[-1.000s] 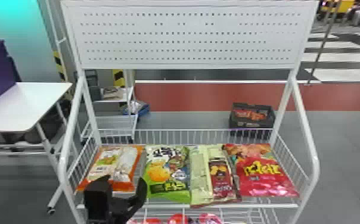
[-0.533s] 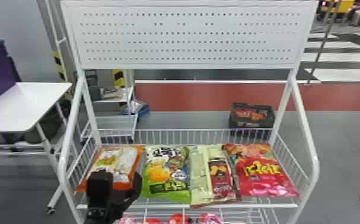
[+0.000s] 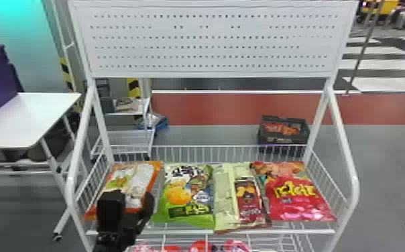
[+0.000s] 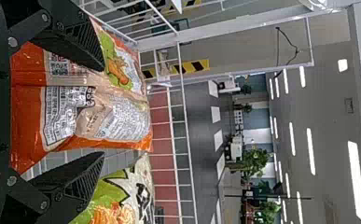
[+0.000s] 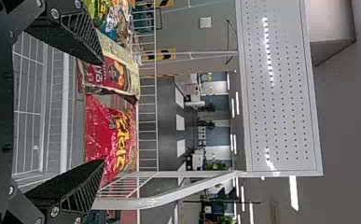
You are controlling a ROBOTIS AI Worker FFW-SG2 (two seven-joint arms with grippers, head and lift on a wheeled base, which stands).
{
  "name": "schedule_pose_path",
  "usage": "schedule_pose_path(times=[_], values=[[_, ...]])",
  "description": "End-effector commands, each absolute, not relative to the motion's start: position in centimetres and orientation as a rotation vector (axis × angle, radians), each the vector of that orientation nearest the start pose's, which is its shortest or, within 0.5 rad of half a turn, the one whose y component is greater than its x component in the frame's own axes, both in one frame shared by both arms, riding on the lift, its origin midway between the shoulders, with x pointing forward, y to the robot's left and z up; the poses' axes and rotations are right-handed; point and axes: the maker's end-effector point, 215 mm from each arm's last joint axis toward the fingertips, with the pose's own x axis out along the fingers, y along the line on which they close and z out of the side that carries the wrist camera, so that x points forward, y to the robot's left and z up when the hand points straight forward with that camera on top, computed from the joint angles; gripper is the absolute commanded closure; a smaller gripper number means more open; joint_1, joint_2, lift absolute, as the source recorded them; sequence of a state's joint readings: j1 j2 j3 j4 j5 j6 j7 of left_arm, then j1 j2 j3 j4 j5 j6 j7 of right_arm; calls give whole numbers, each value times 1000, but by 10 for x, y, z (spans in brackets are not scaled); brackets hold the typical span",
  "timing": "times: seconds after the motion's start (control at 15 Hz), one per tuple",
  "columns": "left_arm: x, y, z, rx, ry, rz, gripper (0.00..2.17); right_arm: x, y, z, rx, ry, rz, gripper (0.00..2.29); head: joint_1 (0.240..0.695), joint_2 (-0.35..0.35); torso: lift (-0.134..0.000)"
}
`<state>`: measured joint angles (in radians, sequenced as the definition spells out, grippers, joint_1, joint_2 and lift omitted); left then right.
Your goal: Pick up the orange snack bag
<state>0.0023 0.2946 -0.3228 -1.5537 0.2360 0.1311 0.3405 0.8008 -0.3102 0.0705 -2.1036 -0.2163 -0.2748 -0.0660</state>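
And here we are in a shop-style setup inside a big indoor hall! Look at this white wire shelf (image 3: 295, 231), bagged snacks lined up face-out, orange snack bag (image 3: 143, 177) by the left edge, red bag (image 3: 295, 204) near the right edge, perforated panel (image 3: 212, 42) rising over the back edge. Beyond it, broad painted floor (image 3: 212, 107), black-and-yellow stripes (image 3: 133, 87), and overhead, long ceiling lights (image 4: 311, 151)!

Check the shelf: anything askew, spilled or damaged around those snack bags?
The cream snack bag sits slightly askew, its lower edge slanting and reaching the front rail, farther forward than the red bag. I see no spill or tear. The orange snack bag, between the fingers of the closing left gripper, looks intact.
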Motion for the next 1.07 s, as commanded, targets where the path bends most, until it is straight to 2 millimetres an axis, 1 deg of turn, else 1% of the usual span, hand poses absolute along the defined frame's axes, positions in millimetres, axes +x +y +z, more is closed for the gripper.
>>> schedule_pose_path(times=[0.0, 0.07, 0.13, 0.27, 0.4, 0.47, 0.53, 0.6, 1.0], values=[[570, 224, -426, 124, 222, 35, 434, 348, -222, -348, 41, 26, 145, 144, 499, 0, 0], [570, 225, -426, 124, 222, 37, 522, 348, -222, -349, 42, 29, 145, 144, 499, 0, 0], [569, 225, -427, 127, 223, 37, 545, 348, -222, -348, 43, 26, 145, 144, 499, 0, 0], [567, 229, -429, 132, 226, 51, 734, 349, -222, -350, 42, 29, 144, 144, 499, 0, 0], [566, 234, -429, 128, 228, 66, 1119, 349, -222, -349, 42, 27, 144, 144, 499, 0, 0], [565, 233, -428, 122, 226, 66, 1345, 349, -222, -348, 44, 25, 144, 144, 499, 0, 0], [565, 234, -427, 123, 227, 70, 1423, 349, -223, -348, 50, 25, 142, 144, 499, 0, 0], [564, 235, -432, 126, 242, 71, 1423, 349, -223, -348, 52, 26, 141, 144, 499, 0, 0], [559, 239, -425, 122, 229, 81, 1423, 349, -223, -348, 52, 25, 140, 144, 499, 0, 0]])
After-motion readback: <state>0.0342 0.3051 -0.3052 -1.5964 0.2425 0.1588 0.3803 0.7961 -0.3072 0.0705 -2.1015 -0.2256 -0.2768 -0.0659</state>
